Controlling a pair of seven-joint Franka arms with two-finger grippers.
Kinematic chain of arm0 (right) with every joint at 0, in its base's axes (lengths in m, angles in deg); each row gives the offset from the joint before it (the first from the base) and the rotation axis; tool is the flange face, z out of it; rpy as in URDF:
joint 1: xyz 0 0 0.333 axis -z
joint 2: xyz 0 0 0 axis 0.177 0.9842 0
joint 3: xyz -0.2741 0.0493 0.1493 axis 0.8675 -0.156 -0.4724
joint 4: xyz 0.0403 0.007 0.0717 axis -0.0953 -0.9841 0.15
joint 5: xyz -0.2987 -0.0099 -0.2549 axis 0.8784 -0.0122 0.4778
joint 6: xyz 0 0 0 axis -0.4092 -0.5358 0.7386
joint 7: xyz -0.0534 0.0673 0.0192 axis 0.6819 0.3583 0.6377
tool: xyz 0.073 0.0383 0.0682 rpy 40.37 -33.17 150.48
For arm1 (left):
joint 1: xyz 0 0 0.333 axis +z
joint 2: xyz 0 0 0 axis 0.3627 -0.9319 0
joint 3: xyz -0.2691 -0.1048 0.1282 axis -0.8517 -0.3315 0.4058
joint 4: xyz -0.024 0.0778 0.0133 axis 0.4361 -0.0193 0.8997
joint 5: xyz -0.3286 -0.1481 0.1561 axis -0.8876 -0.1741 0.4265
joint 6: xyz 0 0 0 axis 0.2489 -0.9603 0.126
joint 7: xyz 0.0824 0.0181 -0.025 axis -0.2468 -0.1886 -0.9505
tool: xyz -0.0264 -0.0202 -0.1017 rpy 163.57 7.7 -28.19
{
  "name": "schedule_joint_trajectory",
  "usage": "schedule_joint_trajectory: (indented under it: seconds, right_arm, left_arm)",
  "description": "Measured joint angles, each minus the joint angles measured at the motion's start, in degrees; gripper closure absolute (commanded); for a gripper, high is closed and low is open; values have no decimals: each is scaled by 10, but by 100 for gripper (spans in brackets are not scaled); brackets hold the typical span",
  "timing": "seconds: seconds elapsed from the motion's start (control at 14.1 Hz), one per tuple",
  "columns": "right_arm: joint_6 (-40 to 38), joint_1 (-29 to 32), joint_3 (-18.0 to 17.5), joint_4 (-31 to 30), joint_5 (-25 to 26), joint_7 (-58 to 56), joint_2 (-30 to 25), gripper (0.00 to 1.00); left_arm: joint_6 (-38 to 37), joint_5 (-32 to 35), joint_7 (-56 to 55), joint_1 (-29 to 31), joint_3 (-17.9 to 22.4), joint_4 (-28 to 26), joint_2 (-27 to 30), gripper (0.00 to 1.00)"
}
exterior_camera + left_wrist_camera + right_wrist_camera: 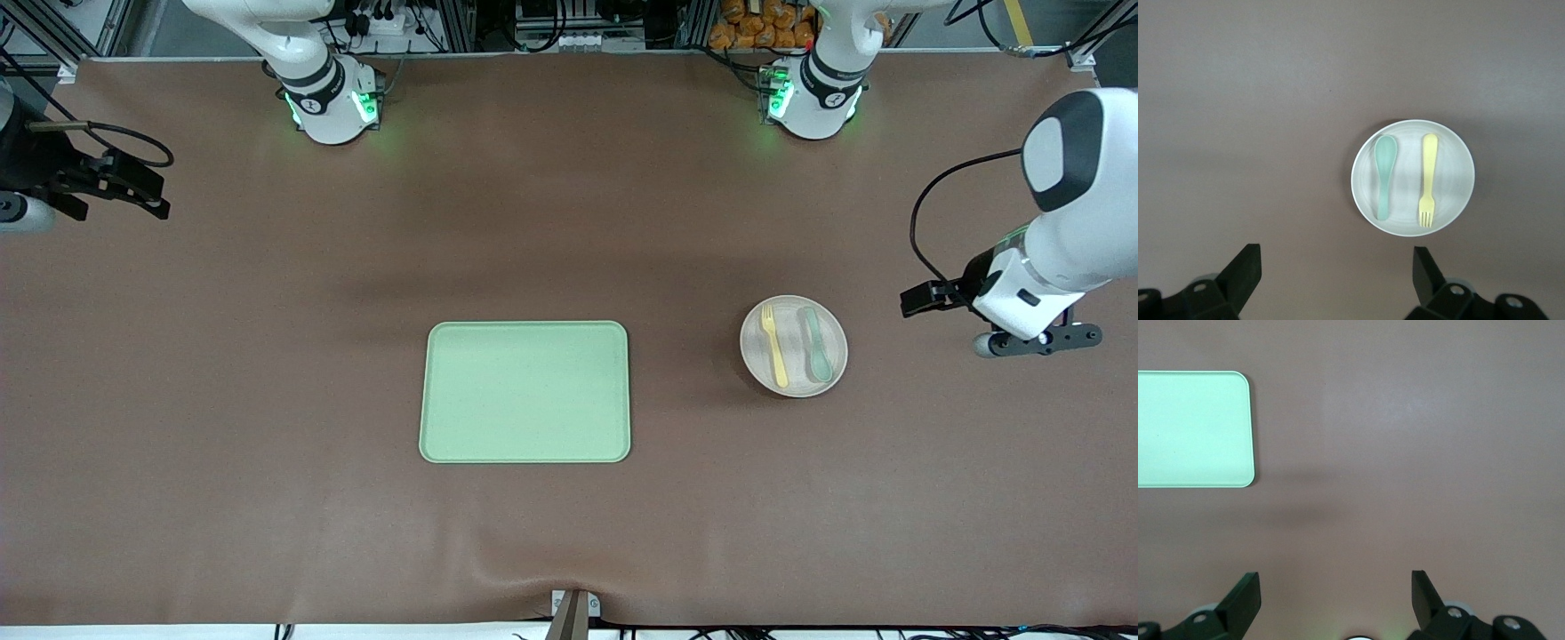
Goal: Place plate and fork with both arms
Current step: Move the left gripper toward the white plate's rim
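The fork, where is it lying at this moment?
The fork lies on the plate beside the spoon, toward the left arm's end of the table; the tray sits apart from the plate, at mid-table.

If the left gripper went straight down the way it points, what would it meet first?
Probably bare tabletop. The open left gripper points down beside the plate, not over it; depth is hard to judge.

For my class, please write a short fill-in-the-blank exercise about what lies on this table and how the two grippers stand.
1. The fork and the spoon both lie on the ____.
2. The tray has nothing on it, and its colour is light ____.
3. The left gripper and the right gripper both stand ____.

Missing words: plate; green; open
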Motion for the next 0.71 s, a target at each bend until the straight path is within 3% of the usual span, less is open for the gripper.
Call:
schedule_joint_trajectory:
  seconds: [0.71]
  right_arm:
    - [0,0,0,0,0,0,0,0]
  left_arm:
    - [184,0,0,1,0,-149,4,0]
